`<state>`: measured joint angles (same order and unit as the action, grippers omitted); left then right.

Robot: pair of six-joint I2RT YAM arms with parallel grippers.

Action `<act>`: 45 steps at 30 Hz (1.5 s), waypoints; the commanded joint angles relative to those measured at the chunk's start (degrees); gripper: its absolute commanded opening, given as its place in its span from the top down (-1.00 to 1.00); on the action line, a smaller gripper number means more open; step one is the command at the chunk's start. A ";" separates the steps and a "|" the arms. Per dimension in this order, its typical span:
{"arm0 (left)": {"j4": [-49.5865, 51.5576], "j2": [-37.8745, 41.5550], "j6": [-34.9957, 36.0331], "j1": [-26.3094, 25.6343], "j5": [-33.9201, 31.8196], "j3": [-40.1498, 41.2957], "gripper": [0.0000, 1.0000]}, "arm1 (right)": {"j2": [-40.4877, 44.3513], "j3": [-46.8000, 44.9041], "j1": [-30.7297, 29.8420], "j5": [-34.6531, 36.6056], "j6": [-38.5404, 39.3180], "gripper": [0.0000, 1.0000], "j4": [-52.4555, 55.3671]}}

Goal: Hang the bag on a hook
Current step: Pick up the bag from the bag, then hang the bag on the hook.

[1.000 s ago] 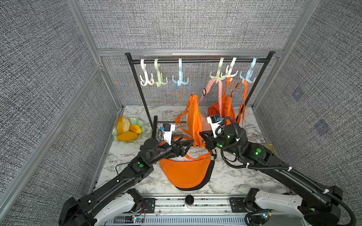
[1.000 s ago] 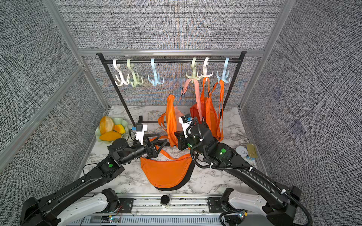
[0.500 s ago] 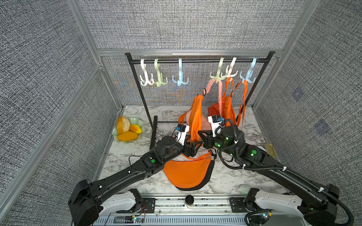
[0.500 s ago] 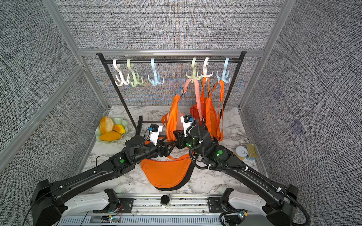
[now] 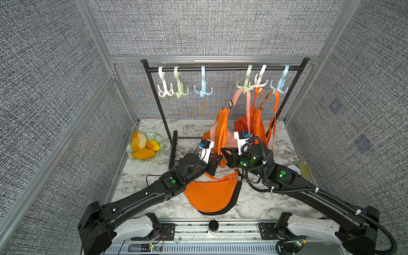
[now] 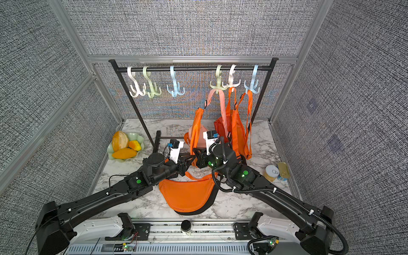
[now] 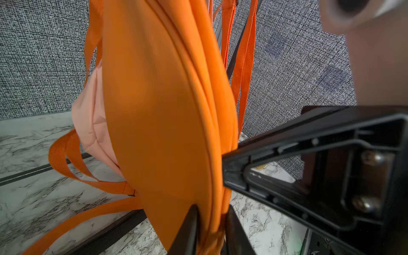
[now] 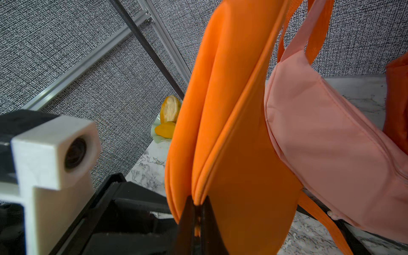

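Orange bag (image 7: 154,110), top cut off in wrist views, is clamped by left fingers (image 7: 187,234) and right fingers (image 8: 187,220).

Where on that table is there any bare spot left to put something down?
Bare marble shows behind, between the rack leg and the hanging bags, and in front of the fruit bowl. The middle is crowded with the held bag and the flat orange bag.

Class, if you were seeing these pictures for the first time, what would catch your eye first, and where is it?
An orange bag stands upright mid-table, pinched between the left gripper and right gripper. A second orange bag lies flat nearer the robot's base. Behind, a black rack carries pastel hooks, with more bags hanging at its right end.
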<state>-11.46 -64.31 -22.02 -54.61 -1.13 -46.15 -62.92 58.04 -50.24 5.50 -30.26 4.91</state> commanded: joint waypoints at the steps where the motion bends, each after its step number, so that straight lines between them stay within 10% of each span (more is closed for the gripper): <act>1: -0.91 1.35 1.01 0.20 -2.44 0.80 0.78 | -0.14 0.57 -0.12 -0.39 -1.33 1.00 -2.56; 6: -2.52 4.78 2.59 0.16 -3.26 3.43 0.97 | 0.05 1.38 -0.12 -2.21 0.24 0.90 -1.73; 15: 5.70 16.99 6.79 0.96 2.26 3.28 1.00 | 5.67 4.63 -0.10 -1.38 9.02 -0.35 6.43; 28: 25.26 31.12 13.50 1.33 20.28 -9.66 1.00 | 17.84 2.30 2.15 6.76 15.50 -0.71 12.55; 45: 24.51 28.49 11.57 1.30 38.89 -11.86 1.00 | 21.93 3.46 2.96 7.75 21.65 -0.98 15.66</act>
<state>16.40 -35.33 -9.54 -53.43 32.29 -58.04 -40.91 61.87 -47.27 12.73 -9.37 19.94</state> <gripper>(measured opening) 0.085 0.994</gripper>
